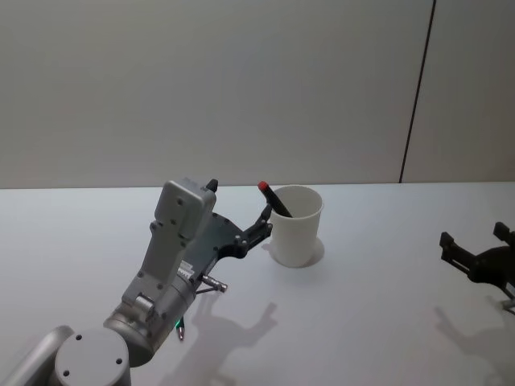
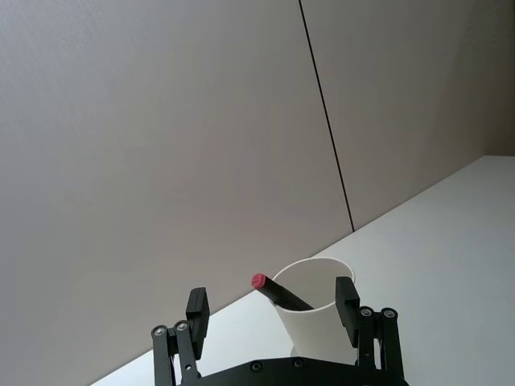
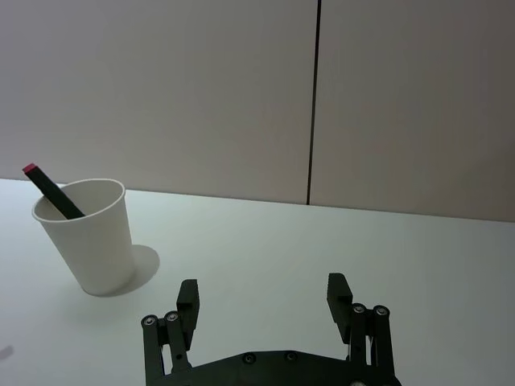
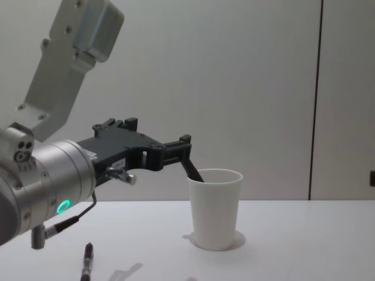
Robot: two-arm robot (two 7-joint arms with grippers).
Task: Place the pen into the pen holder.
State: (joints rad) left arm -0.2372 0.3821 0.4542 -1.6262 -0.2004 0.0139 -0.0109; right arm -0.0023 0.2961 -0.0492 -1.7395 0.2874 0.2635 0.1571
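The pen (image 1: 273,200) is black with a red end and stands slanted inside the pen holder (image 1: 297,235), a white paper cup at mid-table. Its red end sticks out over the rim. My left gripper (image 1: 265,226) hovers just left of the cup at rim height. In the left wrist view its fingers (image 2: 197,310) are spread wide and open on either side of the pen (image 2: 283,294), clear of it, with the cup (image 2: 319,323) right behind. My right gripper (image 3: 263,296) is open and parked far right (image 1: 476,252), with the cup (image 3: 89,240) and pen (image 3: 51,190) well away from it.
A dark pen-like thing (image 4: 88,261) lies on the table near the front left, under my left arm. The white table (image 1: 378,322) runs back to a grey wall with a dark vertical seam (image 1: 417,96).
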